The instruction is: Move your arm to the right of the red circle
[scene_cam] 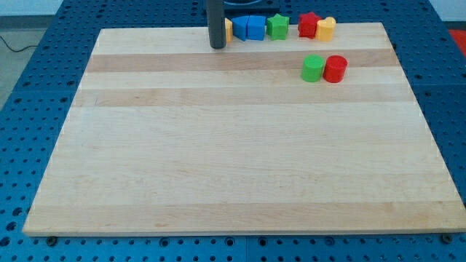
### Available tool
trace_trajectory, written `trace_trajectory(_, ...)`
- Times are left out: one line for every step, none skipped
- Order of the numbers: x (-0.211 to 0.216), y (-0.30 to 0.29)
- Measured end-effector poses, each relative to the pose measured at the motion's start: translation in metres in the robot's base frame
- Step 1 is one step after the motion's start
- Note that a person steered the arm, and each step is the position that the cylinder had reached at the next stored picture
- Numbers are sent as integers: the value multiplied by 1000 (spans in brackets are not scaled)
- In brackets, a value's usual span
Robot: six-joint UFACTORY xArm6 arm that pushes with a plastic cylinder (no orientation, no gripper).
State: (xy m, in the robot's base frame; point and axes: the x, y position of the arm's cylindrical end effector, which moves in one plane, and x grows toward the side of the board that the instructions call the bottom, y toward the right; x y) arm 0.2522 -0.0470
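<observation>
The red circle (pixel 336 69) stands on the wooden board (pixel 240 145) at the upper right, touching a green round block (pixel 313 68) on its left. My tip (pixel 218 46) is near the board's top edge, well to the left of the red circle and a little higher in the view. It sits right beside a yellow block (pixel 228 30), which the rod partly hides.
Along the top edge, right of my tip, stand two blue blocks (pixel 248 28), a green star-like block (pixel 277 26), a red star-like block (pixel 309 25) and a yellow block (pixel 325 28). A blue perforated table (pixel 44 87) surrounds the board.
</observation>
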Motion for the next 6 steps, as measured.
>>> trace_trajectory(20, 41)
trace_trajectory(21, 107)
trace_trajectory(17, 175)
trace_trajectory(19, 257)
trace_trajectory(50, 301)
trace_trajectory(77, 300)
